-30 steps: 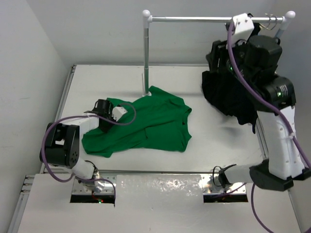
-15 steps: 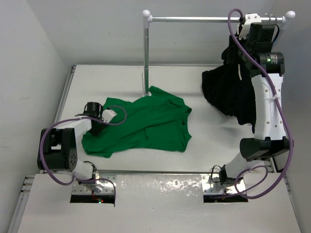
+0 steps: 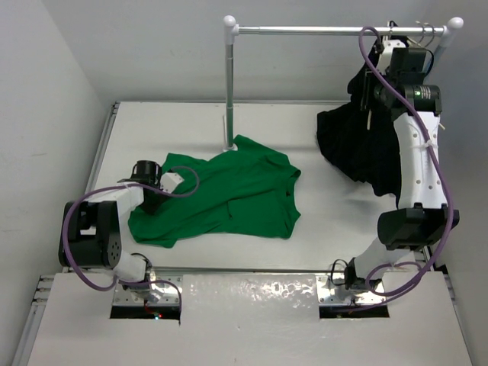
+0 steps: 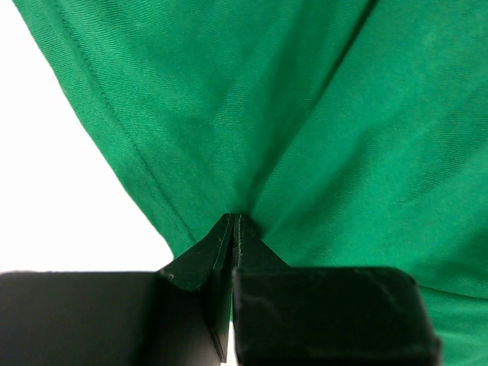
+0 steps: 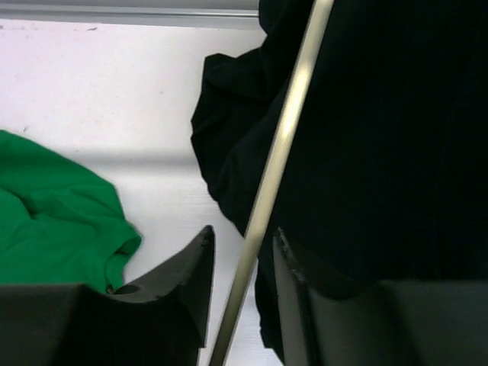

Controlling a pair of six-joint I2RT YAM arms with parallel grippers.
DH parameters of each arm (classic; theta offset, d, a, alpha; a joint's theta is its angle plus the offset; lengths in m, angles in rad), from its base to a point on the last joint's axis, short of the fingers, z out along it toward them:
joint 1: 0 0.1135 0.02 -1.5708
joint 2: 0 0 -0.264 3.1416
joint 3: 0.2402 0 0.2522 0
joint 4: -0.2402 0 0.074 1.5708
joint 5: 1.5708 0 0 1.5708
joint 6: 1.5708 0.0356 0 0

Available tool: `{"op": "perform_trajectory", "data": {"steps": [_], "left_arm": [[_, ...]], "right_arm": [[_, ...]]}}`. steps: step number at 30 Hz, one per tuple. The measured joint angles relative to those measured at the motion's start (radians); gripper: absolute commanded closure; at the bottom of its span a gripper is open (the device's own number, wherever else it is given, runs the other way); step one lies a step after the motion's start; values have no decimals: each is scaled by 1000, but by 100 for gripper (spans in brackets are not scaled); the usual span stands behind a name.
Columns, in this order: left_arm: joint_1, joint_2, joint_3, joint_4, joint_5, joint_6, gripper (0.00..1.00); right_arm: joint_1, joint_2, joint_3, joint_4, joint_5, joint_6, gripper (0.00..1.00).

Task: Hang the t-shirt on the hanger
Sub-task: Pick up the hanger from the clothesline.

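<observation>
The green t-shirt (image 3: pixel 229 194) lies crumpled and spread on the white table. My left gripper (image 3: pixel 158 197) is at its left edge, and in the left wrist view the gripper (image 4: pixel 235 217) is shut on a pinched fold of the t-shirt (image 4: pixel 305 114). My right gripper (image 3: pixel 374 72) is raised by the rail, against the black garment (image 3: pixel 358 149). In the right wrist view the gripper (image 5: pixel 242 231) is open. A thin cream hanger bar (image 5: pixel 282 145) runs between its jaws with a gap on each side. The rest of the hanger is hidden.
A metal rail (image 3: pixel 305 30) on a white post (image 3: pixel 229 84) spans the back of the table. The black garment (image 5: pixel 396 114) hangs from its right end, where wire hooks (image 3: pixel 427 30) show. A corner of the t-shirt (image 5: pixel 53 221) shows in the right wrist view.
My right arm has swung down and turned toward the rail, bringing its gripper to the black garment. My left gripper has shifted a little left along the t-shirt's edge, then held still.
</observation>
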Motion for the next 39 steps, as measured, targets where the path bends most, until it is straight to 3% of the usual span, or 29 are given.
{"op": "perform_trajectory", "data": {"steps": [3, 6, 26, 33, 39], "left_arm": [[0, -2, 2, -12, 10, 1, 100], [0, -3, 6, -26, 15, 3, 100], [0, -24, 95, -81, 85, -23, 100], [0, -25, 127, -127, 112, -27, 80], [-8, -32, 215, -161, 130, -47, 77]], "right_arm": [[-5, 3, -11, 7, 0, -2, 91], [-5, 2, -14, 18, -8, 4, 100], [-1, -88, -53, 57, -18, -27, 100], [-1, -209, -243, 132, -79, -29, 100], [9, -280, -341, 177, -138, -31, 100]]}}
